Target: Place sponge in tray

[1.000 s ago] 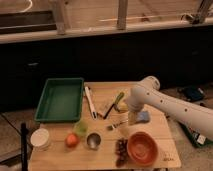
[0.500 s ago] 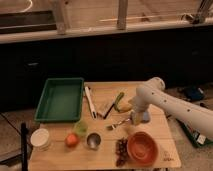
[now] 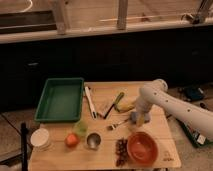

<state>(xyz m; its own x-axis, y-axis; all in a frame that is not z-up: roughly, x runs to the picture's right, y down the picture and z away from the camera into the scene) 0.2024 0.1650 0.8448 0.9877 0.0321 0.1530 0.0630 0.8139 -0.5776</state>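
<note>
Your gripper (image 3: 139,119) hangs low over the right half of the table (image 3: 165,150), at the end of the white arm (image 3: 167,102) that reaches in from the right edge. You cannot tell whether it is spread, pressed together or pinching something; its tip blends with what lies under it.

The sponge (image 3: 134,118) shows as a small blue-grey patch right at the gripper's tip, on its left side. You cannot tell whether the two touch, or whether the sponge rests on the wood. It sits just below the banana (image 3: 125,106) and above the bowl (image 3: 142,149), with a fork (image 3: 117,124) lying just to its left.

The tray (image 3: 43,104) stands at the table's far left corner, well apart from the sponge, and its green floor looks bare.

Between tray and gripper you have a white utensil (image 3: 90,102) and a green-handled tool (image 3: 118,99), both lying flat. Along the near edge sit a white tub (image 3: 41,137), an orange fruit (image 3: 72,140), a metal cup (image 3: 93,141) and a dark cluster (image 3: 120,149) touching the bowl's left side.
</note>
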